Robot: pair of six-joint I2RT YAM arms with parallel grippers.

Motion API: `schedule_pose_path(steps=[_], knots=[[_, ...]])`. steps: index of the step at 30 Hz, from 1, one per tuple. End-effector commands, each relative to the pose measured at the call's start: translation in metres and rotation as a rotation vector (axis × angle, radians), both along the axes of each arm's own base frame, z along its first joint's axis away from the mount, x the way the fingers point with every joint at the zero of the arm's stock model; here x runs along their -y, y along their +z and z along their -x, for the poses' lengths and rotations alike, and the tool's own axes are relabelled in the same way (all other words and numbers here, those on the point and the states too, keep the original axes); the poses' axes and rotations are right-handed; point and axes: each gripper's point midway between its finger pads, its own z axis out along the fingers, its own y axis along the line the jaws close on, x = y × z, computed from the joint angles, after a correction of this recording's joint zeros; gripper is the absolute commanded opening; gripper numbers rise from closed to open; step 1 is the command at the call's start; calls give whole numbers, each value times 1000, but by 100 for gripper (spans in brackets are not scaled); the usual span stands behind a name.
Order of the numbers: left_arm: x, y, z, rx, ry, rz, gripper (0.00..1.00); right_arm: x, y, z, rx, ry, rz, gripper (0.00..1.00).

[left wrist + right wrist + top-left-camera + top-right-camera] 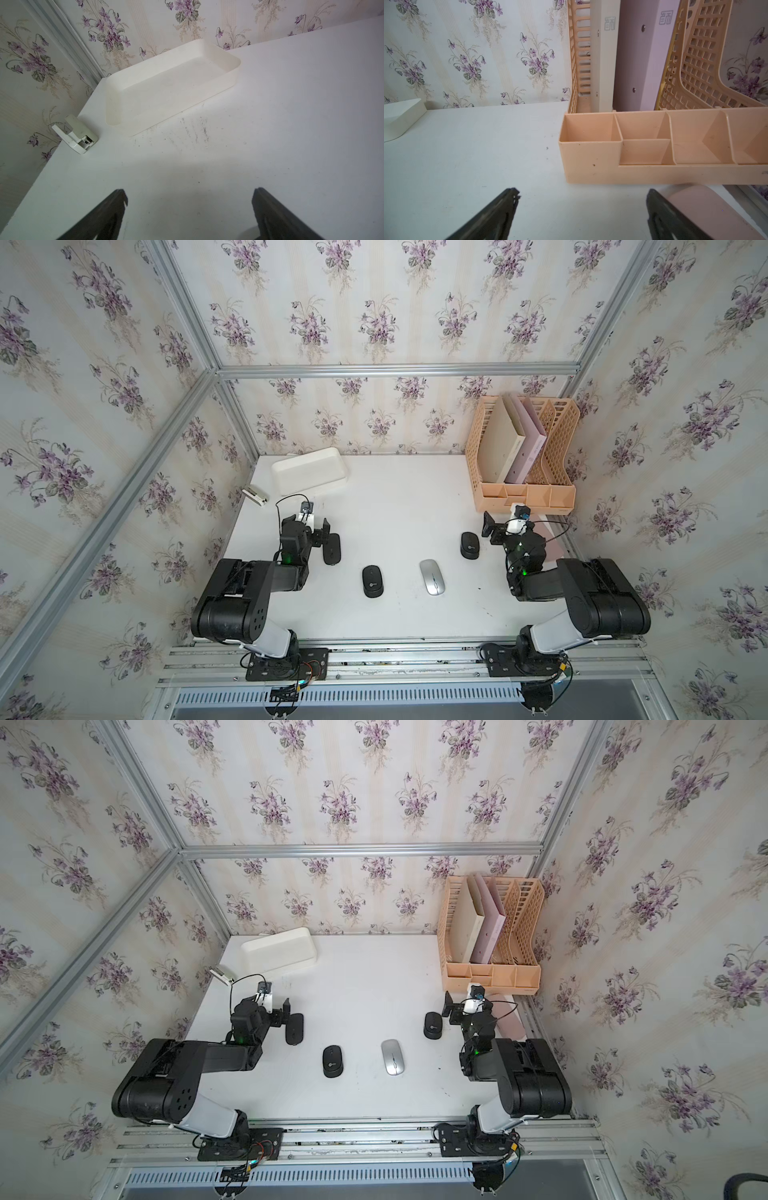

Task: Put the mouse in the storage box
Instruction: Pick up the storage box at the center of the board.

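Left tool [188, 194] and right tool [582, 194] are hanging released, grasping nothing. Silver mouse [432, 576] is lying on table [395, 510], well apart from storage box [309, 470].

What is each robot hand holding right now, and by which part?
Nothing is held. The left hand and the right hand are both open and empty in their wrist views.

the left arm [232, 601] and right arm [602, 601] were black with white lower links [272, 639]. black cables [291, 496] looped from white camera mounts [306, 519]. the left gripper [188, 190] and right gripper [582, 191] had dark tapered fingers [108, 212].
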Motion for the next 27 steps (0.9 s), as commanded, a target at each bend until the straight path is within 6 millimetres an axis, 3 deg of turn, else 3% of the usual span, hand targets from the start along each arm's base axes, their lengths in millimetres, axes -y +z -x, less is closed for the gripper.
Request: schedule_pose_path(steps=[1,4,11,15,17,20,22,25,27], knots=[[-1,6,-3,18,4,12,99,-1,3,-1,11,6,7,100],[-13,5,-5,3,69,31,99,-1,3,-1,12,6,6,100],[-15,5,-4,7,73,34,99,3,4,-1,15,-18,5,100],[-25,25,5,28,139,35,99,20,17,-9,-47,-134,-30,100],[-29,53,14,36,181,63,99,14,29,-15,-87,-108,-48,100],[3,116,20,9,33,137,99,-1,72,-12,-13,-30,-129,100],[26,156,7,-12,-59,138,99,-12,93,-19,-33,27,-174,99],[40,162,-24,-275,-94,138,99,-30,96,-36,-192,82,-191,89],[47,143,-48,-454,-105,113,99,-41,98,-39,-247,113,-190,87]])
